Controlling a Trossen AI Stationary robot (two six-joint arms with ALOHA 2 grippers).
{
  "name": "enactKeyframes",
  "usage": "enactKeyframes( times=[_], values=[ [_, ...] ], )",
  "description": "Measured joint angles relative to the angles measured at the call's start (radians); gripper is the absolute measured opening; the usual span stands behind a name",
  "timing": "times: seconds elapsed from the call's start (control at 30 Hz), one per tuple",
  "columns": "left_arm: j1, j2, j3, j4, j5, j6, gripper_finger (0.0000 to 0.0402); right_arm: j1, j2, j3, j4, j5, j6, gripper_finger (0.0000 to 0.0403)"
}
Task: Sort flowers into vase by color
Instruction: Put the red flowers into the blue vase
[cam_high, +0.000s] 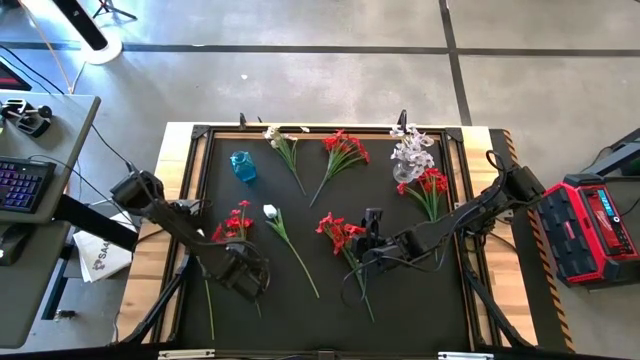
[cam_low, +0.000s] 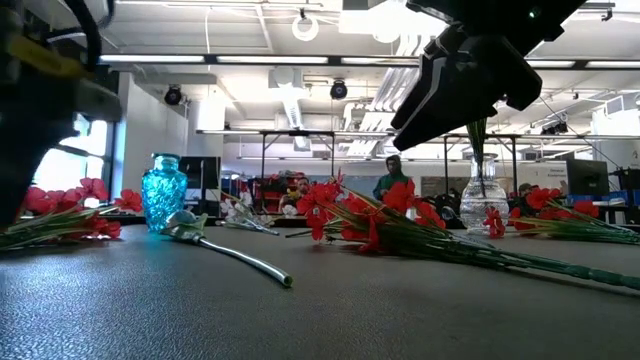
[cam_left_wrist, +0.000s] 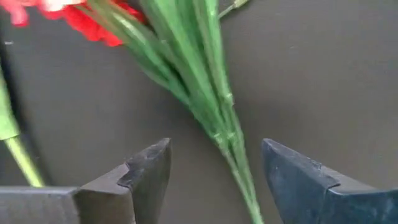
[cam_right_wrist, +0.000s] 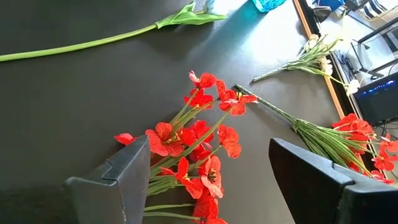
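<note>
I judge sorting mostly undone: several sprigs lie loose across the mat. My left gripper (cam_left_wrist: 214, 180) spreads over a red sprig's stem (cam_left_wrist: 217, 118); my right gripper (cam_right_wrist: 205, 180) gapes over another red sprig (cam_right_wrist: 193, 158).

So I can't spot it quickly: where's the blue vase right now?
In the high view the blue vase stands at the mat's far left, beside the white sprig, apart from both grippers.

The high view looks straight down on the whole worktop (cam_high: 330, 300). The low view sits at worktop level, facing across into the room. Each wrist view peers closely past its own fingers at red flowers (cam_right_wrist: 199, 155) (the middle bunch appears in three views).
</note>
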Motion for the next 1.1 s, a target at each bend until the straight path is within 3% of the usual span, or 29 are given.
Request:
enactKeyframes(
  times=[0.27,0.67,0.9,1.0,1.1],
  values=[
    [0.065,-0.008,-0.105,0.170,0.029,0.092,0.0151,0.000,0.000,0.000,-0.007,-0.003,0.001,0.0275],
    [0.079,-0.009,-0.106,0.167,0.019,0.233,0.0011,0.002,0.000,-0.007,-0.025,-0.005,0.032,0.0275],
    [-0.015,-0.107,-0.044,0.092,-0.284,0.229,0.0007,0.013,0.000,-0.146,0.126,-0.007,0.044,0.0275],
    [-0.068,-0.190,-0.034,0.071,-0.498,0.249,0.0005,0.013,0.000,-0.207,0.248,-0.026,0.043,0.0275],
    [-0.105,-0.275,-0.030,0.073,-0.764,0.369,0.0006,0.013,0.000,-0.248,0.347,-0.029,0.035,0.0275]
  ],
)
